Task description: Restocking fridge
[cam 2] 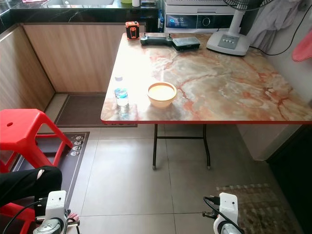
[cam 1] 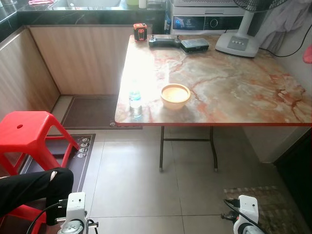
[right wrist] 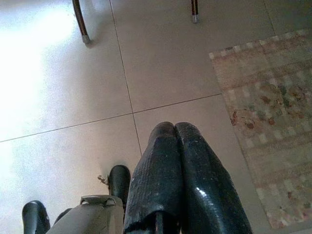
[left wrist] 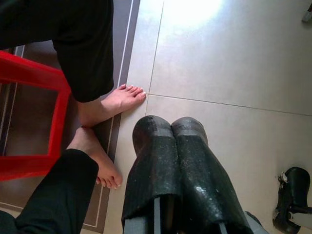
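Clear plastic, the small water bottle stands upright near the front left corner of the marbled tabletop, with a pale bowl just beside it toward the middle. At the far edge sit a small red and black device, a dark controller, a flat black case and the white base of a standing fan.

Both arms hang low, well short of the tabletop and pointing down at the tiled floor. The left claw has its two black fingers pressed together, tips side by side above the tiles, holding nothing. The right claw hangs the same way, fingers together and bare, with a patterned rug off to one side of it and the table's legs farther ahead.

Close by the left arm a person sits on a red stool, black trousers and bare feet resting partly on a dark floor mat.
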{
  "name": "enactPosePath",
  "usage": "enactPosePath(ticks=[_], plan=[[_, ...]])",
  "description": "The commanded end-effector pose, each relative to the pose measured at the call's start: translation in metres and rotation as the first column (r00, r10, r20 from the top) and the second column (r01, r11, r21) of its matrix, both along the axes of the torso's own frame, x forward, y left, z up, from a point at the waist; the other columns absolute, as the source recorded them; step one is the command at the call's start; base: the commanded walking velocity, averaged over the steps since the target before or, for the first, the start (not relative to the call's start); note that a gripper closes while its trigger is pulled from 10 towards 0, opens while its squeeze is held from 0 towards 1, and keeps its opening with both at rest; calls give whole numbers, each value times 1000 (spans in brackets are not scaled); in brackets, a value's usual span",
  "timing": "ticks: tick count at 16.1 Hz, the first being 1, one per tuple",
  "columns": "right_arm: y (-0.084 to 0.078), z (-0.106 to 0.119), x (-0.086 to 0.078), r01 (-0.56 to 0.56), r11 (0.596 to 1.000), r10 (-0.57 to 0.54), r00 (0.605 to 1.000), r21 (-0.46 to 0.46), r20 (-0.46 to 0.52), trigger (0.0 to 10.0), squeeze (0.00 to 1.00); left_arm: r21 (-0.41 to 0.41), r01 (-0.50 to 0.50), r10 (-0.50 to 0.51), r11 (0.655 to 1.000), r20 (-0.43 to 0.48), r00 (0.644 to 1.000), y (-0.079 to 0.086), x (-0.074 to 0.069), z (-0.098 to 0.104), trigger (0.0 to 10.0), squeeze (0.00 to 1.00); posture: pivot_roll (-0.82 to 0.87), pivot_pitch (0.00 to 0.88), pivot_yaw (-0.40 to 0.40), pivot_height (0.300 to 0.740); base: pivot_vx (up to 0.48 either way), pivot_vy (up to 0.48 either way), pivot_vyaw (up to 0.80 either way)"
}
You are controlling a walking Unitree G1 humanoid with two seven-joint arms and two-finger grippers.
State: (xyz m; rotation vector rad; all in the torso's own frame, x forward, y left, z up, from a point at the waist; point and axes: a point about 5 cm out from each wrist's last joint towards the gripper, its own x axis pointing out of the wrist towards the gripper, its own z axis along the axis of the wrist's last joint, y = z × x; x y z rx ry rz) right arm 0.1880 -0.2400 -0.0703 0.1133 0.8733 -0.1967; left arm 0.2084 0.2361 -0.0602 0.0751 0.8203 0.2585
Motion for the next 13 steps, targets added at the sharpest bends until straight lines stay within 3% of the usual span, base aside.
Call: enactPosePath(ticks=[1, 6, 7, 13], plan=[[-1, -1, -3, 5, 1000, -5, 1000, -5, -5, 10000, 0, -3, 5, -5, 1000, -34, 999, -1, -7, -5, 10000, 0, -1, 0, -25, 740, 0, 0, 0], [-2, -1, -3, 3, 1000, -3, 1000, -11, -7, 10000, 0, -4, 4, -4, 1000, -35, 999, -1, -8, -5, 10000, 0, 0, 0, 0, 740, 0, 0, 0], [0, 1, 1, 30, 999, -32, 999, 45, 24, 10000, 0, -16, 5, -6, 1000, -51, 999, 1, -12, -7, 10000, 0, 8, 40, -35, 740, 0, 0, 0], [1, 1, 1, 33, 998, -35, 999, 58, 30, 10000, 0, -15, 14, -15, 1000, -54, 998, 1, -12, -7, 10000, 0, 9, 38, -34, 740, 0, 0, 0]])
